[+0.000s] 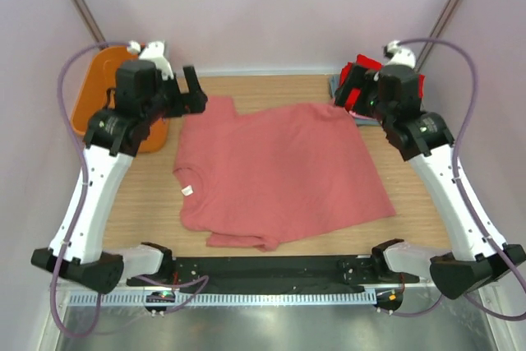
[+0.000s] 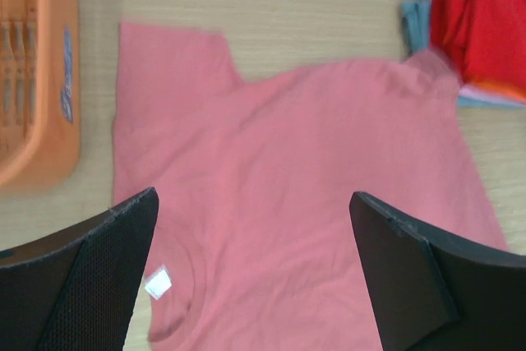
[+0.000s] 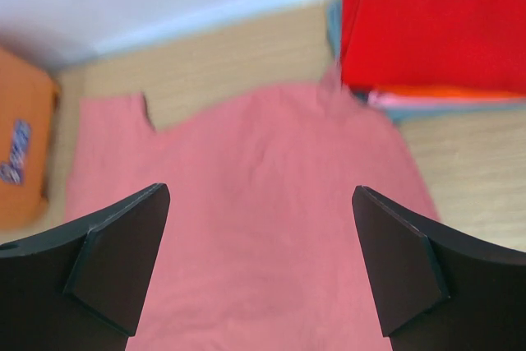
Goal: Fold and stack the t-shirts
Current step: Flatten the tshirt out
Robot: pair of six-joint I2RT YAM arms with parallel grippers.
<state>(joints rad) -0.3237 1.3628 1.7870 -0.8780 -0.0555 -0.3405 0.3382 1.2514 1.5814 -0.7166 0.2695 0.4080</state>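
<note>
Wooden table (image 1: 271, 88) with pale walls: salmon-pink t-shirt (image 1: 279, 174) lies flat and unfolded on it, folded stack (image 3: 444, 22) (bright red on top, orange and paler layers under) just beside its far right corner, orange basket (image 1: 99, 100) beyond its far left sleeve. Left pincer (image 2: 253, 196) and right pincer (image 3: 261, 191) hover above the shirt's far edge, both with fingers apart, holding nothing. Judging by this, the other shirts are folded and stacked; this one needs all its folds, then stacking.
</note>
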